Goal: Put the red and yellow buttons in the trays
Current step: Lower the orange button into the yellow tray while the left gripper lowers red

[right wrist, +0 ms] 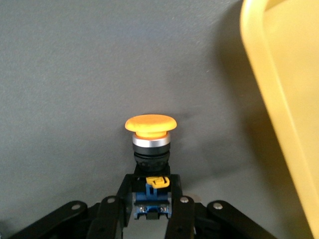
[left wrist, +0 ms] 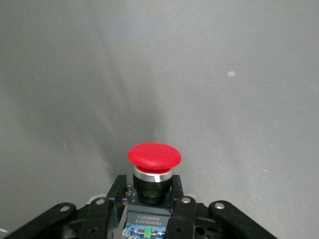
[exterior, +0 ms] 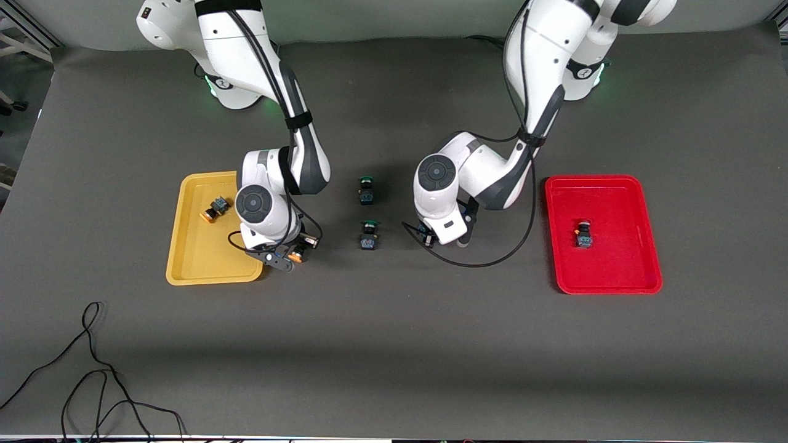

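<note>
My right gripper (exterior: 294,253) is shut on a yellow-capped button (right wrist: 150,124), low at the table beside the yellow tray (exterior: 184,261), whose rim shows in the right wrist view (right wrist: 284,74). Another yellow button (exterior: 215,209) lies on its side in that tray. My left gripper (exterior: 431,237) is shut on a red-capped button (left wrist: 154,155), low at the table between the green buttons and the red tray (exterior: 615,274). In the front view the wrist hides this button. A second red button (exterior: 583,235) lies on its side in the red tray.
Two green-capped buttons (exterior: 366,191) (exterior: 369,235) lie on their sides on the grey mat between the two grippers. A loose black cable (exterior: 92,369) lies near the front edge at the right arm's end.
</note>
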Robot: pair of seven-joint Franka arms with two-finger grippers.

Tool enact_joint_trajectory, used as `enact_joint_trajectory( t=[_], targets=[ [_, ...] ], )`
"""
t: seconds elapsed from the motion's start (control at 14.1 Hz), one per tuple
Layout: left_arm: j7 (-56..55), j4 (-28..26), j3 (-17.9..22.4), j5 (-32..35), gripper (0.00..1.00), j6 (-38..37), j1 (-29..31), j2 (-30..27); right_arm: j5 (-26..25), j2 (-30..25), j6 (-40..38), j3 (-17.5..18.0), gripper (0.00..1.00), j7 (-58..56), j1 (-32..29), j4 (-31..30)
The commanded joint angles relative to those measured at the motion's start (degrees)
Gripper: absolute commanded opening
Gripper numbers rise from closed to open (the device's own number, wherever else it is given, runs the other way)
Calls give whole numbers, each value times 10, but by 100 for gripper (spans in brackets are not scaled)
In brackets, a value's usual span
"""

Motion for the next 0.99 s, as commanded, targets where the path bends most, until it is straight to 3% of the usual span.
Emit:
enact_joint_trajectory(
  t=[0.0,0.14,0.35,0.71,0.78,0.92],
  targets=[
    [152,-7,0,-26,0,-73,34,-61,15,-48,-40,-19,24,-23,-19,9],
    [332,-7,0,-85,0,-157,83,-97,9,-87,-82,-61,24,-23,-20,17],
    [522,-34,1,-97,0,-237,169,-152,-21,-123,-126,-118,24,-37,-24,24],
    [782,-109,8,-48,0,-254,291,-195,-76,-214,-160,-111,24,-77,-129,20],
    [837,-112,8,-42,0,-253,324,-192,-90,-231,-161,-100,24,-85,-154,12],
    [933,-144,8,4,0,-203,383,-182,-118,-261,-155,-36,24,-94,-228,-16]
  ],
)
